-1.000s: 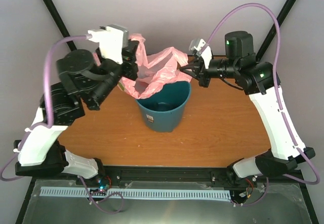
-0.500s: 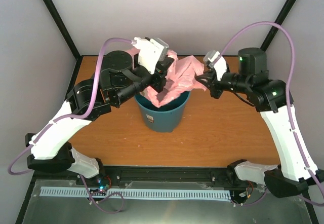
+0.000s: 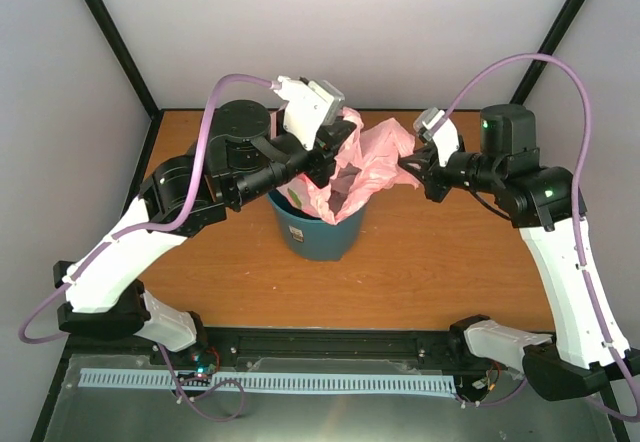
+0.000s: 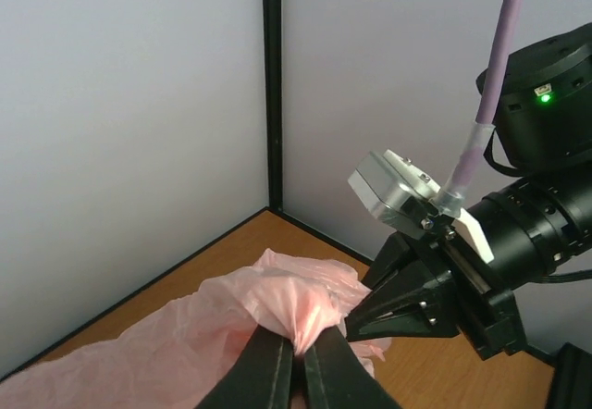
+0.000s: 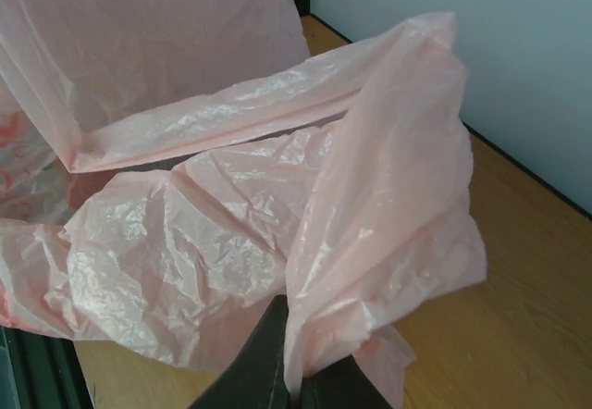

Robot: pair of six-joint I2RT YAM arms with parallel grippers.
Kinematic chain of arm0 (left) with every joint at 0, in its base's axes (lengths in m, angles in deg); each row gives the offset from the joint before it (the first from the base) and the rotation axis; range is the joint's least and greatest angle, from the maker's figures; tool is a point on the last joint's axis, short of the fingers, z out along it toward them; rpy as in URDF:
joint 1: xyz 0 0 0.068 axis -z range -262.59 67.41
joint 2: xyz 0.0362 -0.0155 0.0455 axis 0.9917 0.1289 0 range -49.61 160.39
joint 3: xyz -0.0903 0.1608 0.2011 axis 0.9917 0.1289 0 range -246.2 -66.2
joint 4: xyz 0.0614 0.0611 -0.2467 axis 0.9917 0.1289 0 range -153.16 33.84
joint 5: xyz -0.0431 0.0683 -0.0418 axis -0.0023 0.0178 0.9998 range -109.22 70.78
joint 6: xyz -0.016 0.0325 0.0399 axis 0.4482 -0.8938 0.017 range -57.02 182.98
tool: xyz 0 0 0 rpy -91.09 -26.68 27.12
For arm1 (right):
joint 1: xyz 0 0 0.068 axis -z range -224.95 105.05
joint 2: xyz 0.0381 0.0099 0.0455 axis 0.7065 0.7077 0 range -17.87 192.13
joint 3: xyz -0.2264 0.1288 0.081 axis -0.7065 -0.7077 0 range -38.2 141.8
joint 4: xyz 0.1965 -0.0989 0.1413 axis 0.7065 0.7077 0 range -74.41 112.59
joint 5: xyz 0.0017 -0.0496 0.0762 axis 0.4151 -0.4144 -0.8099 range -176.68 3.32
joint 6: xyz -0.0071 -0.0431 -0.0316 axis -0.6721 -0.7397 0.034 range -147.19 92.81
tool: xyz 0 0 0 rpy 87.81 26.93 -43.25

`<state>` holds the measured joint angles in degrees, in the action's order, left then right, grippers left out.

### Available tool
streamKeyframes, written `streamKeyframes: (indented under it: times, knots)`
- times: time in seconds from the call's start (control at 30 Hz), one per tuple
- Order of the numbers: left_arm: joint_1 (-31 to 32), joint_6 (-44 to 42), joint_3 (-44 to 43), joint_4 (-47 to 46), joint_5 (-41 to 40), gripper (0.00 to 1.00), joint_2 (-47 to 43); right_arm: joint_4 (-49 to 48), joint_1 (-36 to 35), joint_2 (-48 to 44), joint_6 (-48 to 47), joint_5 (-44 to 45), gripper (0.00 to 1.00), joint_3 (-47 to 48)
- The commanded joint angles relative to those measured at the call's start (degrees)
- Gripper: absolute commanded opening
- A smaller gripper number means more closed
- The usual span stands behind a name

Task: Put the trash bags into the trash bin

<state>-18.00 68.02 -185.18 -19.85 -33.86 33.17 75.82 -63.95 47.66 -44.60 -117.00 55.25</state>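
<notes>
The thin pink trash bag (image 3: pixel 365 167) hangs spread over the mouth of the teal-green trash bin (image 3: pixel 318 234), its lower part drooping inside. My left gripper (image 3: pixel 338 152) is shut on the bag's left edge above the bin's rim; in the left wrist view the bag (image 4: pixel 277 312) is pinched between the black fingers (image 4: pixel 264 372). My right gripper (image 3: pixel 408 162) is shut on the bag's right edge, to the right of the bin. In the right wrist view the crinkled bag (image 5: pixel 277 205) fills much of the frame, bunched at the fingers (image 5: pixel 264 363).
The orange-brown table (image 3: pixel 430 252) has black frame posts at its back corners (image 3: pixel 150 112). Grey walls stand close behind and to both sides. The right arm's wrist (image 4: pixel 481 242) shows near the left gripper in the left wrist view.
Both grippers have moved with the bag toward the front of the table. The left gripper swung right, the right one shifted right, and the bag now droops into the bin.
</notes>
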Motion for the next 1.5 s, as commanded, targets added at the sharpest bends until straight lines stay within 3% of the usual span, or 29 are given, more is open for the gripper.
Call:
streamKeyframes:
  times: [0.0, 0.23, 0.37, 0.43, 0.63, 0.73, 0.83, 1.0, 1.13, 1.33, 1.47]
  knots:
    - [-0.3, 0.0, -1.1, 0.2, -2.9, 0.10, -0.6, 0.2, 0.7, 0.0, 1.0, -0.1, 0.03, -0.1]
    - [-0.3, -2.5, 3.5, 1.6, -2.4, 0.78, -8.6, 0.0, 1.8, 0.5, 0.7, 1.3, 0.03, 1.3]
    - [-0.3, -2.8, 5.8, 1.4, -0.3, 0.90, -14.3, -0.2, 3.0, 1.5, 1.3, 0.5, 0.03, 1.4]
    - [-0.3, -2.1, 8.2, 0.2, -2.5, 0.91, -17.7, -0.6, 3.4, 1.9, 1.6, 0.1, 0.03, 1.4]
    - [-0.3, 2.5, 10.3, 6.1, -30.0, 0.88, -19.4, -1.2, 4.2, 2.6, 2.5, -1.2, 0.03, 2.3]
    - [-1.8, 4.8, 10.9, 9.3, -35.7, 0.87, -18.5, -1.0, 4.1, 2.9, 2.7, -1.9, 0.03, 2.8]
    - [-7.5, 4.2, 14.7, 6.1, -30.9, 0.85, -20.0, -0.9, 4.2, 2.9, 2.7, -1.9, 0.03, 3.0]
    - [-24.2, 5.1, 20.1, 4.9, -11.4, 0.80, -15.1, -0.7, 4.2, 2.3, 2.6, -2.6, 0.03, 2.9]
    - [-31.3, 6.5, 27.1, -1.1, -2.5, 0.73, -14.1, -0.6, 4.2, 1.5, 2.6, -3.1, 0.03, 2.9]
    - [-32.5, 8.2, 32.7, -2.7, 3.2, 0.63, -14.7, 0.2, 4.2, 0.8, 2.7, -4.4, 0.03, 4.0]
    - [-32.5, 8.3, 36.9, -7.3, 12.7, 0.55, -14.7, 0.3, 4.2, 1.2, 3.0, -5.1, 0.03, 4.6]
